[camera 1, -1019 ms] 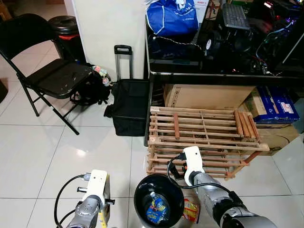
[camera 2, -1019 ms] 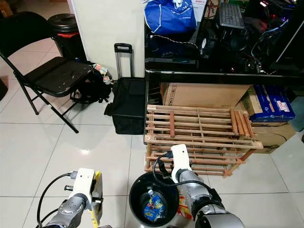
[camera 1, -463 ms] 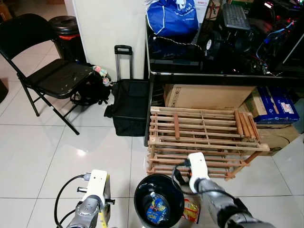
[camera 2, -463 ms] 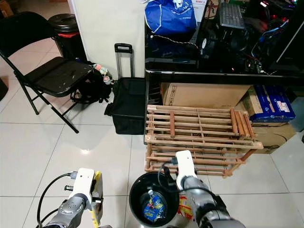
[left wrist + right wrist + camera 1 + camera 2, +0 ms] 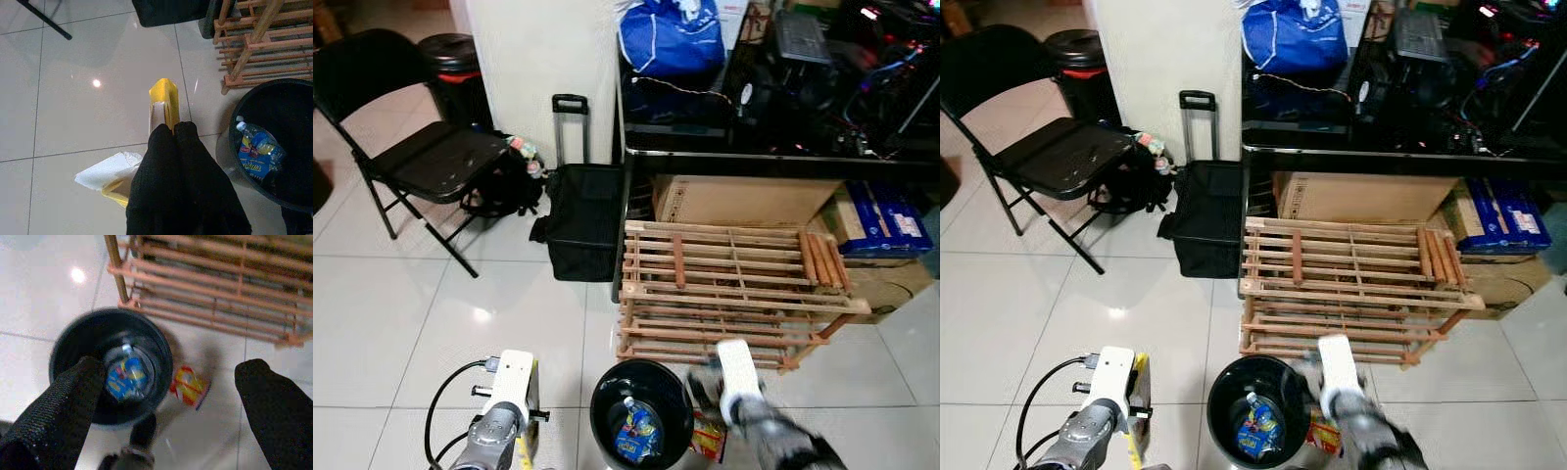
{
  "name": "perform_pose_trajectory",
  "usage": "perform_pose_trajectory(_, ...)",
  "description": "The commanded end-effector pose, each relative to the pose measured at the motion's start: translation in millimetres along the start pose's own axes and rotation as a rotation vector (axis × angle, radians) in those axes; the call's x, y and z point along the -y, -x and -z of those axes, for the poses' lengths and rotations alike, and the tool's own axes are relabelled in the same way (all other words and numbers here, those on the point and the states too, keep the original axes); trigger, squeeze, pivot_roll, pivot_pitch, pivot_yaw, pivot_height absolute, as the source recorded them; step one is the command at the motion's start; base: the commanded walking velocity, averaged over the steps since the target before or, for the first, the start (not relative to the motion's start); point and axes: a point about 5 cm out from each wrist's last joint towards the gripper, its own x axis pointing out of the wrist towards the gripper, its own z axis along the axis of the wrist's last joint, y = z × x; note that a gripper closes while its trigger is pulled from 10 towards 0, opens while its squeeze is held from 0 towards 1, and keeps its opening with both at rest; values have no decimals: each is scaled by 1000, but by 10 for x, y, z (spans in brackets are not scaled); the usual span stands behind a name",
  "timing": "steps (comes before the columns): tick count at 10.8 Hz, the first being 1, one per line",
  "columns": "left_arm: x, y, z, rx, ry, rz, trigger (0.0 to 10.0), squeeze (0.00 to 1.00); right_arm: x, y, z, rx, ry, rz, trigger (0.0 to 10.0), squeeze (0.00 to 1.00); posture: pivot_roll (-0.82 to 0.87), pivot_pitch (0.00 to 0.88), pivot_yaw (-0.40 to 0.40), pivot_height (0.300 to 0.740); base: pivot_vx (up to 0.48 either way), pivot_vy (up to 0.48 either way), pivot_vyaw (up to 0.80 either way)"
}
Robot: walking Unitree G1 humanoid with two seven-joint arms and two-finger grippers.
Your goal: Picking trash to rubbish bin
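A black round rubbish bin [image 5: 605, 392] stands on the white tiles just in front of me, with a blue-labelled bottle [image 5: 634, 431] lying inside. A red and yellow snack packet [image 5: 190, 386] lies on the floor touching the bin's right side. My right gripper [image 5: 171, 364] hangs open above the bin and the packet, its fingers [image 5: 63, 401] spread wide; its arm [image 5: 749, 397] is blurred. My left gripper [image 5: 170, 128], low at the bin's left, is shut on a yellow packet [image 5: 165, 98]. A white part of this packet shows under that hand.
A wooden slatted rack [image 5: 734, 284] stands right behind the bin. A black trolley case [image 5: 582, 220] and a backpack [image 5: 499, 181] lean against the wall. A black folding chair [image 5: 421, 147] is at the far left. Cardboard boxes [image 5: 744, 199] sit under the dark desk.
My right arm has drawn back and to the right, away from the rack towards me, and is now blurred. The left arm with its yellow packet has stayed put.
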Motion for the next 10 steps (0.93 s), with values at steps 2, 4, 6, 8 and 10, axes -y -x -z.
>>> perform_pose_trajectory(2, 10, -10, -24, 2, 5, -2, 10000, 0, 95, 36, 107, -37, 8, 43, 10000, 0, 74, 10, -59, 740, 0, 0, 0)
perform_pose_trajectory(4, 14, -33, -90, 14, -7, 6, 10000, 0, 185, 66, 168, -49, -12, 94, 10000, 0, 61, 25, -53, 740, 0, 0, 0)
perform_pose_trajectory(6, 3, -58, -165, 28, -21, 11, 10000, 0, 229, 81, 190, -53, -25, 114, 10000, 0, 55, 31, -50, 740, 0, 0, 0)
perform_pose_trajectory(8, -28, -153, -532, 101, -83, 33, 10000, 0, 263, 106, 245, -54, -41, 130, 10000, 0, 19, 58, -39, 740, 0, 0, 0)
perform_pose_trajectory(10, 28, -204, -815, 156, -117, 63, 10000, 0, 260, 123, 290, -53, -52, 135, 10000, 0, -4, 78, -32, 740, 0, 0, 0)
